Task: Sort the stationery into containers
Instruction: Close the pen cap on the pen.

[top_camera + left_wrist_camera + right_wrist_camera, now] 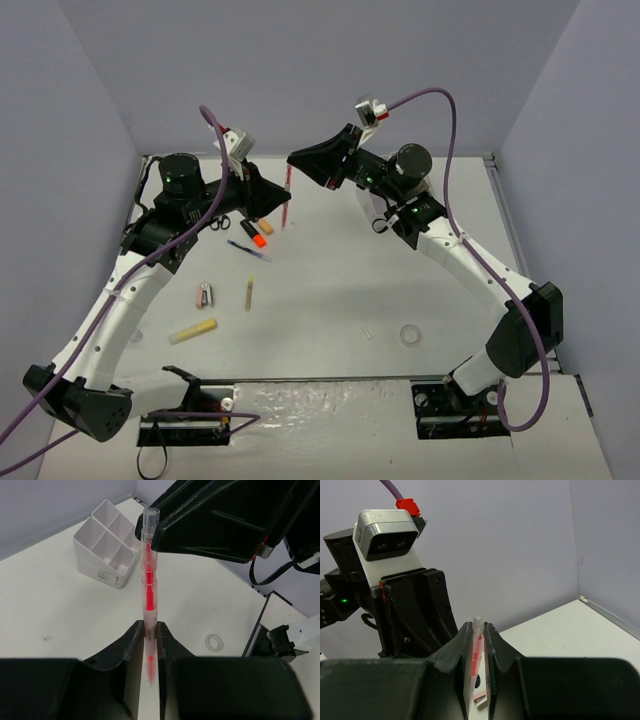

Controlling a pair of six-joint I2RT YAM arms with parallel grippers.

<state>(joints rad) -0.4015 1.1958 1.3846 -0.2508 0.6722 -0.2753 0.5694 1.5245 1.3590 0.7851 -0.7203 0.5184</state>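
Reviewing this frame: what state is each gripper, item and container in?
left gripper, shut on the pink pen.
right gripper, shut on the pink pen.
pink pen, raised off the table, gripped by both arms.
organiser box, upright, visible compartments empty.
tape ring, lying flat on the table.
yellow highlighter, lying on the table.
blue pen, lying on the table.

right end effector [152, 535] beside organiser [105, 547], table [330, 285] centre open

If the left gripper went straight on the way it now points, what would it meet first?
Most likely the right gripper: the left gripper points across the pink pen it clamps, and the right gripper is shut on that pen's upper end. Gap unclear.
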